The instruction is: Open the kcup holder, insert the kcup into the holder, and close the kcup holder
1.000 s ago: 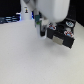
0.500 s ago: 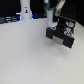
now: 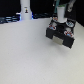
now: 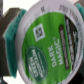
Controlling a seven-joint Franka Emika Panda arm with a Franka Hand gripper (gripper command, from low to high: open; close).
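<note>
The kcup [image 4: 50, 45] fills the wrist view, very close to the camera. Its lid is green and white with a "Dark Magic" label, and it sits tilted in my grip. In the exterior view my gripper [image 3: 60, 23] hangs just above the back of the kcup holder [image 3: 63, 37], a black boxy unit at the exterior view's right. The kcup itself is too small to pick out in that view. Blur hides whether the holder's drawer stands open or shut.
A tall white bottle-like object [image 3: 25, 10] stands at the back, toward the exterior view's left. The white table [image 3: 27, 57] spreads in front of it and of the holder. Dark clutter lines the far edge.
The arm has travelled toward the exterior view's right, from near the back middle of the table to above the kcup holder.
</note>
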